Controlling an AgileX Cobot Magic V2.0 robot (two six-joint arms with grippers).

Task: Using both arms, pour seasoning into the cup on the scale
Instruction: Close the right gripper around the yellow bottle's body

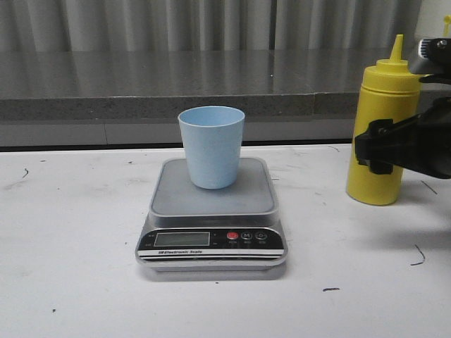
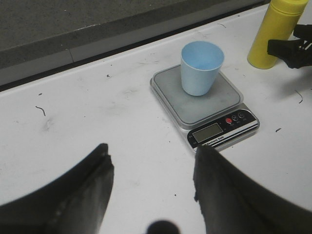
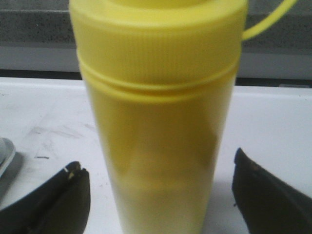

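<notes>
The pale blue cup (image 1: 211, 146) stands upright on the platform of the silver-grey scale (image 1: 211, 225). Both also show in the left wrist view, the cup (image 2: 201, 67) and the scale (image 2: 209, 109). The yellow seasoning bottle (image 1: 380, 123) stands upright on the table to the right of the scale. My right gripper (image 3: 156, 168) is open with the bottle (image 3: 158, 122) between its jaws, a gap on each side. In the front view the right gripper (image 1: 384, 151) is at the bottle's middle height. My left gripper (image 2: 152, 156) is open and empty above the table, in front and left of the scale.
The white table top (image 1: 70, 232) has small dark marks. A grey ledge (image 1: 141, 84) and a corrugated wall run along the back. The bottle's cap strap (image 3: 268, 19) sticks out near its top.
</notes>
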